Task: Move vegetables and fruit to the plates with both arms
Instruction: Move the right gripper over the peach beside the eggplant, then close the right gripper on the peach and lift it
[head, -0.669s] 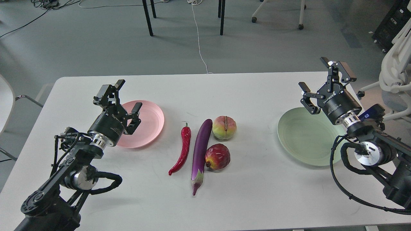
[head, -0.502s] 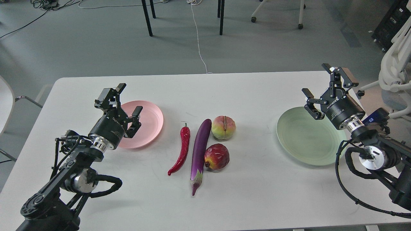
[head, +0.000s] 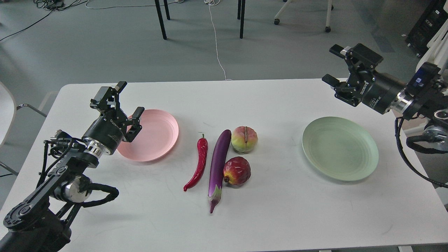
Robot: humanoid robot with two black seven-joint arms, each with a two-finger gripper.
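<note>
A red chili pepper [head: 198, 163], a purple eggplant [head: 218, 163], a yellow-pink peach [head: 244, 139] and a dark red pomegranate [head: 237, 170] lie together at the middle of the white table [head: 273, 217]. A pale pink plate [head: 154, 134] sits to their left, a pale green plate [head: 340, 148] to their right. Both plates hold nothing. My left gripper [head: 122, 103] is open and empty, raised over the pink plate's left rim. My right gripper [head: 334, 66] is open and empty, high above the table's far right edge, beyond the green plate.
Beyond the table's far edge are a grey floor, black chair legs [head: 160, 19] and a white cable [head: 216, 42]. A white chair [head: 432, 38] and dark equipment stand at the right. Part of another chair [head: 7, 112] shows at the left.
</note>
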